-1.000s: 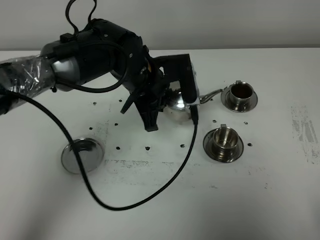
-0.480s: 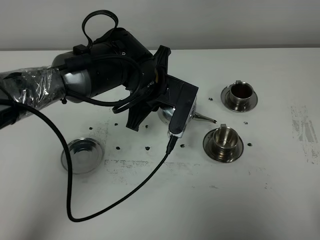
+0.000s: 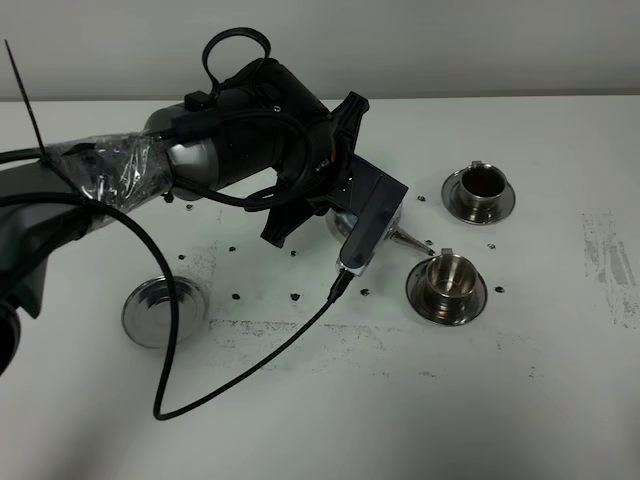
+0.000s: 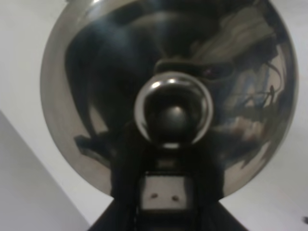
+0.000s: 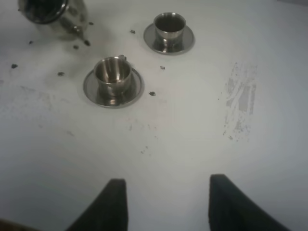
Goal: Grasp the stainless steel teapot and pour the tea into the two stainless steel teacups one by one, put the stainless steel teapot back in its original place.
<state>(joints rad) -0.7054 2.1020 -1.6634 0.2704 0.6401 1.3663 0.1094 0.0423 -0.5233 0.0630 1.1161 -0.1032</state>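
Observation:
My left gripper (image 3: 332, 203) is shut on the stainless steel teapot (image 3: 346, 222), held tilted above the table and mostly hidden by the arm and its wrist camera. The thin spout (image 3: 412, 240) points down at the rim of the nearer teacup (image 3: 447, 277), whose inside shows bare steel. The farther teacup (image 3: 481, 186) holds reddish-brown tea. In the left wrist view the pot's domed lid and knob (image 4: 172, 108) fill the picture. The right wrist view shows both teacups (image 5: 113, 72) (image 5: 169, 23), the teapot (image 5: 50, 10) and my right gripper (image 5: 166, 202), open and empty.
A lone steel saucer (image 3: 163, 310) lies at the left of the white table (image 3: 560, 380). A black cable (image 3: 250, 370) loops from the left arm across the table's front. Small dark specks are scattered around the cups and the pot.
The left arm has swung the teapot away from the farther teacup and brought its spout down to the nearer one. The cups and saucers have stayed put.

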